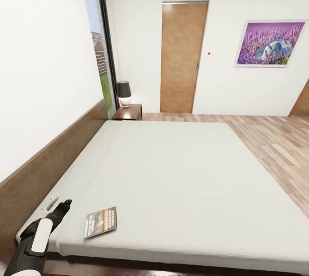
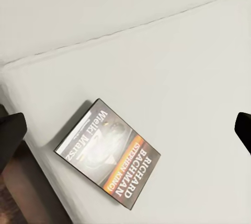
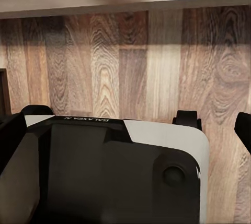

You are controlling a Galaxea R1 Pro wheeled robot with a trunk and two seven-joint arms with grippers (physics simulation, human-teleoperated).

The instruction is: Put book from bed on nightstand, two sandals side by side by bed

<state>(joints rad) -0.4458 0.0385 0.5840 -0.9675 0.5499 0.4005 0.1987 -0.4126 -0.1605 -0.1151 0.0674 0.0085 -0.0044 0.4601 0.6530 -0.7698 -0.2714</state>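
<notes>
The book (image 1: 101, 221) lies flat on the pale mattress of the bed (image 1: 184, 173), near its front left corner, cover up with an orange band. My left gripper (image 1: 64, 206) hovers just left of it, above the mattress edge. In the left wrist view the book (image 2: 107, 153) lies below the left gripper (image 2: 125, 130), which is open, its dark fingertips (image 2: 10, 135) wide apart and holding nothing. My right gripper (image 3: 125, 130) is open above the wood floor (image 3: 130, 72). A nightstand (image 1: 128, 112) stands at the bed's far left corner. The sandals are out of view.
A black-shaded lamp (image 1: 124, 92) sits on the nightstand. The wooden headboard (image 1: 47, 160) and a tall window (image 1: 101, 53) line the left wall. A wooden door (image 1: 182, 57) and a lavender picture (image 1: 270, 43) are on the far wall. My own base (image 3: 104, 172) sits under the right gripper.
</notes>
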